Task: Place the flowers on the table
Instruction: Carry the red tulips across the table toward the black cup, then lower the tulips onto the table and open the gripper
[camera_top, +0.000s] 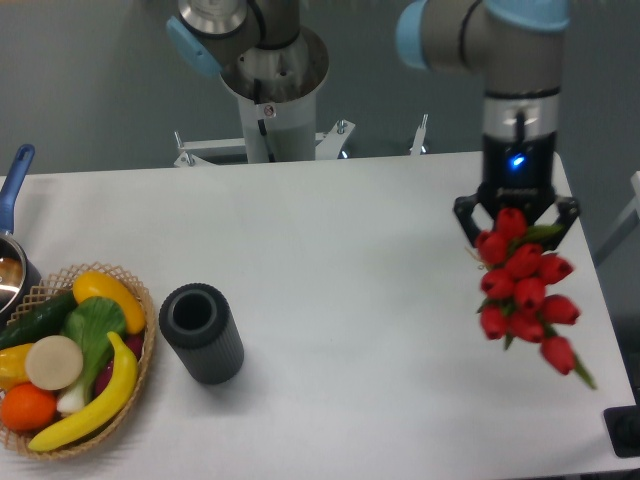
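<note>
The flowers (525, 292) are a bunch of red tulips with bits of green leaf, at the right side of the view. The stems are mostly hidden behind the blooms. My gripper (516, 222) points down over the right part of the white table (350, 240), and its two black fingers (466, 216) close around the upper end of the bunch. The blooms hang below the fingers, towards the table's front right edge. I cannot tell whether the bunch touches the tabletop.
A black ribbed cylinder vase (200, 333) stands at front left. A wicker basket (143, 365) of fruit and vegetables sits at the front left corner. A metal pot with a blue handle (14, 180) is at the left edge. The arm's base (272, 80) stands behind the table.
</note>
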